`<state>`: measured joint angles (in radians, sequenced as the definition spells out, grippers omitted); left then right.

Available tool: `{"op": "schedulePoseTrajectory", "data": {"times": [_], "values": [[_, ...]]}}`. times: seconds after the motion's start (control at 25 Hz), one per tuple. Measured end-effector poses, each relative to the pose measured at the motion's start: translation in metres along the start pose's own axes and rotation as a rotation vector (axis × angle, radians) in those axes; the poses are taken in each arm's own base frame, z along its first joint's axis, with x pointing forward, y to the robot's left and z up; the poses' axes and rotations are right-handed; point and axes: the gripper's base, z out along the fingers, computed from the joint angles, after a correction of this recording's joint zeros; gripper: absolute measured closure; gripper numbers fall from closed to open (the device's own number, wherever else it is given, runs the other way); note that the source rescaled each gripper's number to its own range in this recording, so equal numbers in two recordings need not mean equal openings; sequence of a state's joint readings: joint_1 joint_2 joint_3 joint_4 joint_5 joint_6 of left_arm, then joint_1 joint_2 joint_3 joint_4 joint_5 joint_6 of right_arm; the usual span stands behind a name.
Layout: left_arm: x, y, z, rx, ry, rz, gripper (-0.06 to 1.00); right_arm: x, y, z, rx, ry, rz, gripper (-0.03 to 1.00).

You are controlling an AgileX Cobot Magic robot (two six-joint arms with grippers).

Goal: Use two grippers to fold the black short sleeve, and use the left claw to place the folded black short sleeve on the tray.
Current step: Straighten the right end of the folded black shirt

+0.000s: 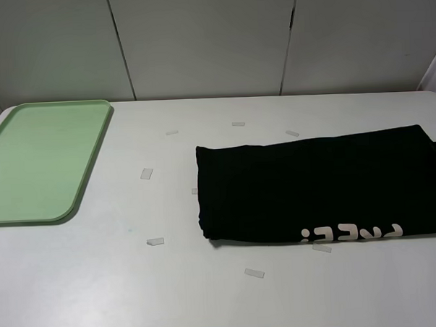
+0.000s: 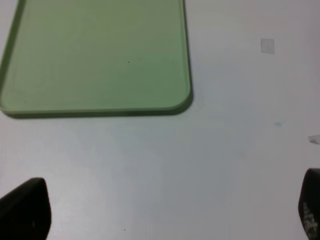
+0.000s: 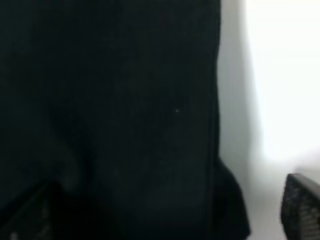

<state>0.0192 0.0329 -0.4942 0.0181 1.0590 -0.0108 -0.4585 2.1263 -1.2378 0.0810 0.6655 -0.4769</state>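
Directly beneath spread right hand (image 3: 162, 214), folded black short sleeve (image 3: 125, 100)

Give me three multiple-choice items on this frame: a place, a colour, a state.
1. Where is the tray in the high view? A left of the black short sleeve B under it C right of it
2. Colour of its lettering? A yellow B pale pink C blue
3. Left claw? A shut on the shirt B shut on the tray C open, empty
1A: tray lies apart, left of the black short sleeve. 2B: pink letters by its near edge. 3C: fingers wide apart over bare table.
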Motion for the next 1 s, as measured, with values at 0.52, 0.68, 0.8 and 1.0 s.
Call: {"op": "schedulePoseTrajectory", "data": {"times": [0.52, 0.68, 0.8, 1.0], "values": [[0.000, 0.000, 0.000, 0.000, 0.000, 0.000, -0.06, 0.001, 0.013, 0.002, -0.100, 0.033, 0.077, 0.84], [0.000, 0.000, 0.000, 0.000, 0.000, 0.000, -0.06, 0.000, 0.013, -0.002, -0.098, 0.025, 0.076, 0.84], [0.000, 0.000, 0.000, 0.000, 0.000, 0.000, -0.06, -0.001, 0.012, -0.008, -0.090, 0.011, 0.077, 0.84], [0.000, 0.000, 0.000, 0.000, 0.000, 0.000, -0.06, 0.000, 0.011, -0.024, -0.059, -0.005, 0.063, 0.84]]}}
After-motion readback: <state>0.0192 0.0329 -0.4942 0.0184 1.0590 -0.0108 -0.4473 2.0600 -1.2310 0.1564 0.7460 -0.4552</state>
